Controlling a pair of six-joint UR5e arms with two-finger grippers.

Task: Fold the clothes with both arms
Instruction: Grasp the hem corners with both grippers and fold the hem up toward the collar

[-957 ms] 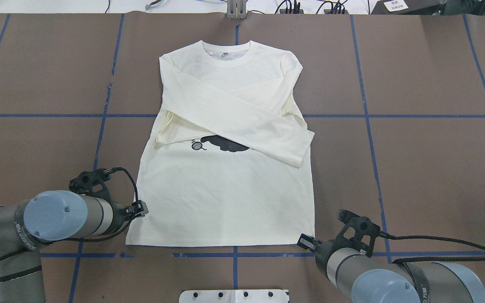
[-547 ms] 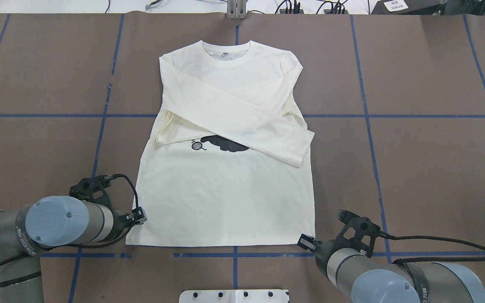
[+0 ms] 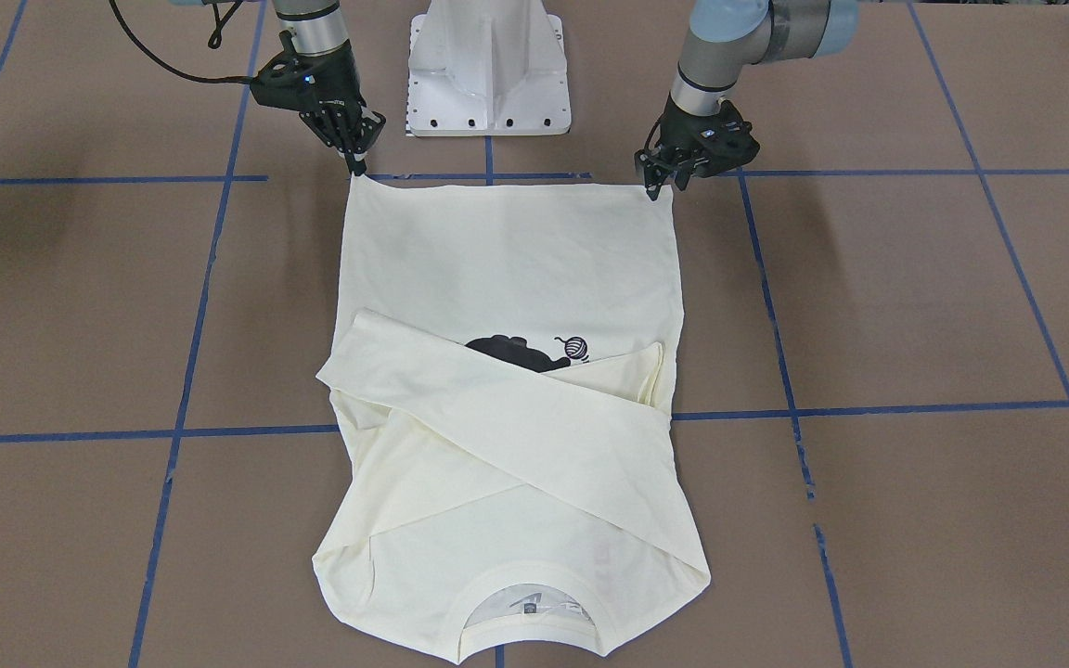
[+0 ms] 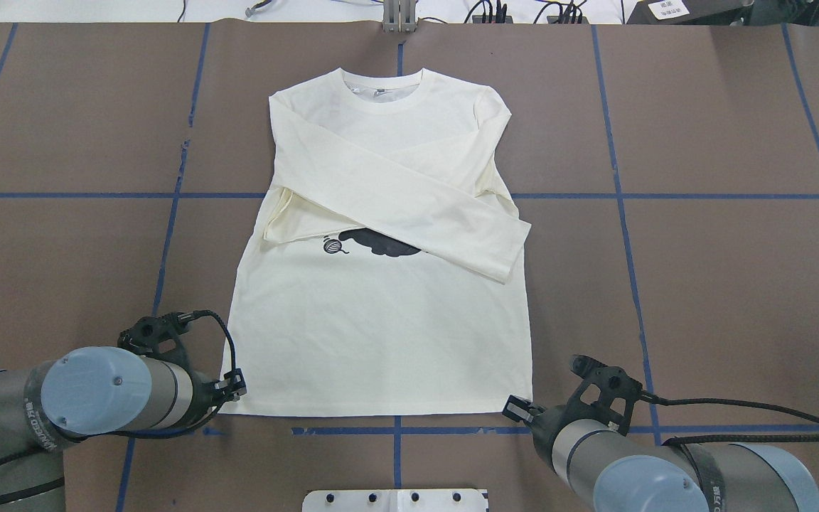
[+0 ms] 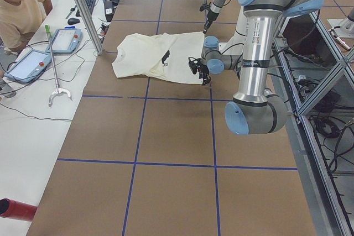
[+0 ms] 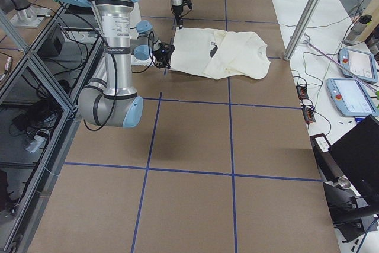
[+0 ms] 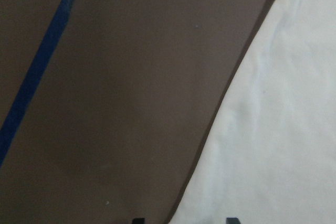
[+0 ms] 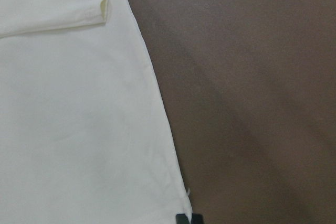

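The cream long-sleeved T-shirt [image 4: 381, 334] lies flat, print side up, collar away from me. Its sleeves are crossed over the chest and cover most of the black cat print [image 4: 381, 245]. In the front view the shirt [image 3: 507, 250] has its hem towards my base. My left gripper [image 4: 235, 387] is open at the hem's left corner; in its wrist view the fingertips straddle the shirt's edge [image 7: 278, 129]. My right gripper [image 4: 512, 409] sits at the hem's right corner. In its wrist view the fingertips [image 8: 182, 217] are together at the corner of the cloth [image 8: 79, 119].
The brown table [image 4: 701, 284] carries blue tape lines. The white pedestal base [image 4: 395, 500] is just behind the hem. An operator [image 5: 19, 4] sits with tablets at the far side, past the collar.
My left gripper has moved back along the shirt's left edge towards my base, down to the hem corner. My right arm and the shirt have not moved.
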